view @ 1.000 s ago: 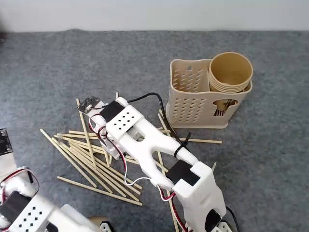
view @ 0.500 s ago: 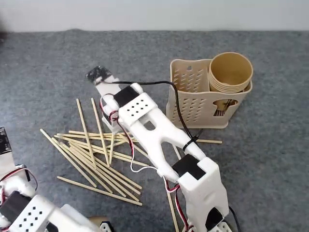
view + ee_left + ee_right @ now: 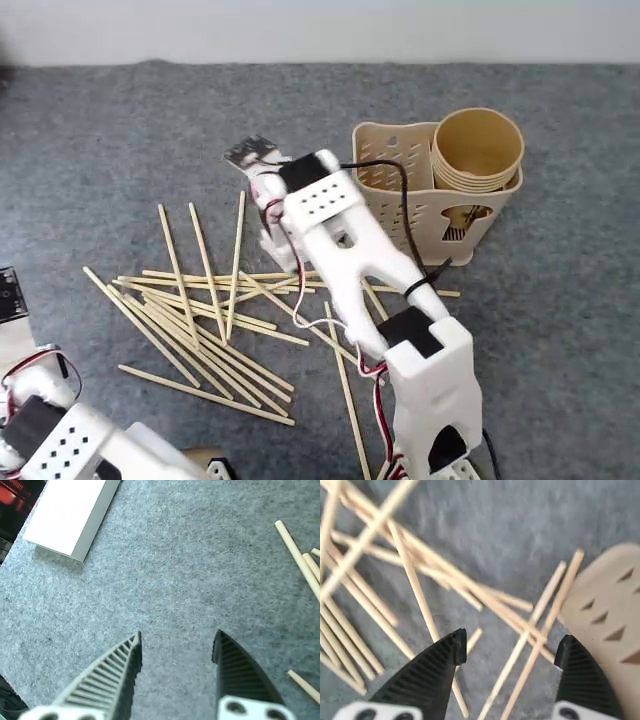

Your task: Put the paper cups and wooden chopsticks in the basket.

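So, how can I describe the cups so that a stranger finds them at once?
Look at the beige basket on the grey carpet, beyond the scattered chopsticks. The cups stand nested in its right compartment. They are the only round things here, a smooth tan stack beside perforated walls.

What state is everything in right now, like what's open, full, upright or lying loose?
Basket: upright on the table, cups in one compartment, the other looks empty.
Paper cups: stacked upright inside the basket.
Chopsticks: lying loose and crisscrossed on the table, none seen in the basket.
Right gripper: open, holding nothing, above chopsticks beside the basket.
Left gripper: open, holding nothing, over bare table.
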Action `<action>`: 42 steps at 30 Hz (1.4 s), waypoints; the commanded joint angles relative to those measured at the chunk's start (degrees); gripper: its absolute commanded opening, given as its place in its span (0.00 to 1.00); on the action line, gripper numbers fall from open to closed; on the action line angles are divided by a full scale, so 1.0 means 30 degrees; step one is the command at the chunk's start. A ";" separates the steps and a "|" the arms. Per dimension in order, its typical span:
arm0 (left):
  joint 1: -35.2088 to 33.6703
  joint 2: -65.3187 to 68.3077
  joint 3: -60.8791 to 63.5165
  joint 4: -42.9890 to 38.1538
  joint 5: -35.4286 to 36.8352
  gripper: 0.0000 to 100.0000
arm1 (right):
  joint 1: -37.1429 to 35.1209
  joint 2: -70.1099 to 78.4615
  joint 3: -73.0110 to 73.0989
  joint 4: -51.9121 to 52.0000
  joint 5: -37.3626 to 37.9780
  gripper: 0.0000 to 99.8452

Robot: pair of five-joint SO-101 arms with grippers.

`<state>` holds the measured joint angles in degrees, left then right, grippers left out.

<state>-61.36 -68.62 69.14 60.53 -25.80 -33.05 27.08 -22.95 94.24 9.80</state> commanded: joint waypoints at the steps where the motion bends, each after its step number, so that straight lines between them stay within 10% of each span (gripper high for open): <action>1: 0.0117 -0.0234 -0.0161 -0.0264 -0.0176 0.22 | 0.0864 -0.0484 -0.0645 0.1070 0.0322 0.29; 26: 0.0117 -0.0234 0.0454 -0.0381 -0.0205 0.22 | -0.1568 0.4762 0.0322 -0.4850 0.5099 0.28; 33: 0.0117 -0.0234 0.0454 -0.0381 -0.0205 0.22 | -0.1597 0.4791 0.0322 -0.4850 0.5158 0.02; 42: 0.0117 -0.0234 0.0454 -0.0381 -0.0205 0.22 | -0.1568 0.3297 0.0322 -0.2769 0.5011 0.01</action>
<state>-61.36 -68.62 70.73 60.53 -25.80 -37.01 40.70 -21.89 82.73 24.75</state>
